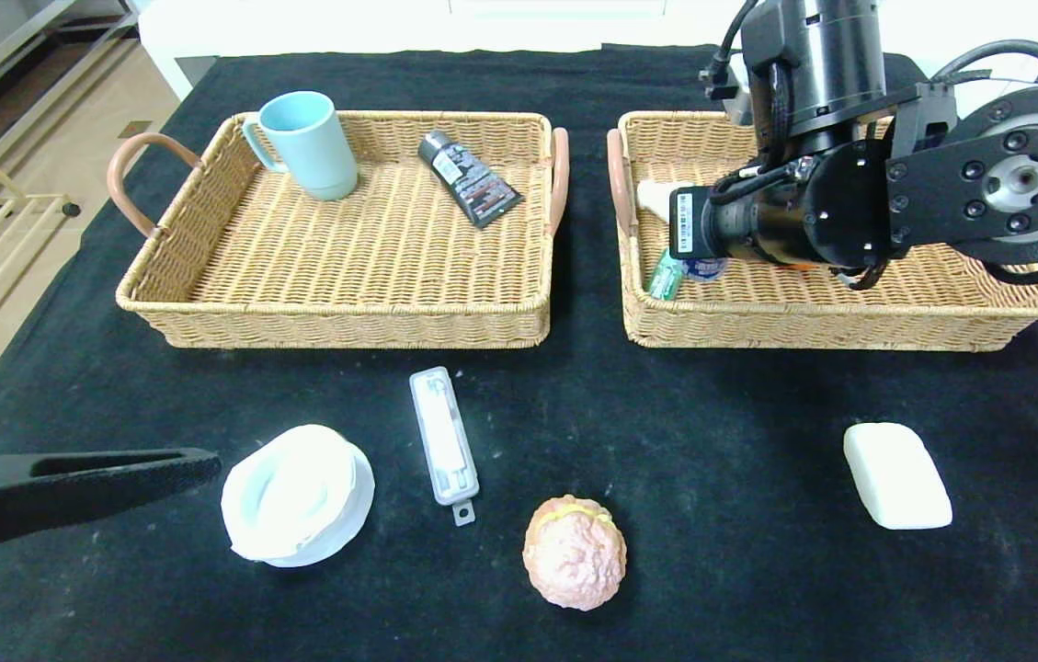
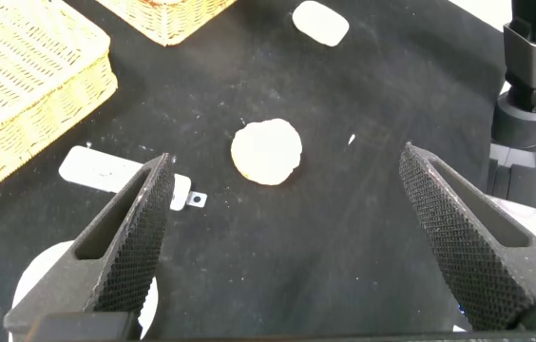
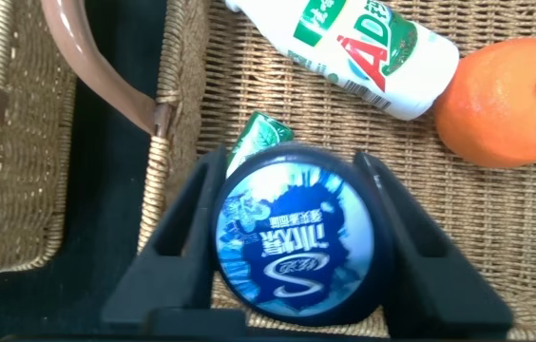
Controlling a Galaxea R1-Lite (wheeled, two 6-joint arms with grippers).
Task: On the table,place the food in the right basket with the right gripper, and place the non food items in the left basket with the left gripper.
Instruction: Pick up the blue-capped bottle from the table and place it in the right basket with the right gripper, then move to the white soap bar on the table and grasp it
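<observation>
On the far left my left gripper [image 1: 206, 464] hangs low over the table [image 1: 712, 478], fingers spread wide and empty, beside the round white dish [image 1: 296, 494]. Rightward, my right gripper [image 3: 296, 252] sits inside the right basket [image 1: 849, 322], jaws on either side of the blue jar [image 3: 296, 239], seemingly letting go. I judge the next move is a clean lift away. The jar's lid shows Chinese characters; the white bottle [image 3: 354, 43] reads "AD".

bright, even overhead light, soft shadows on the table [image 1: 721, 441], whites slightly overexposed.
</observation>
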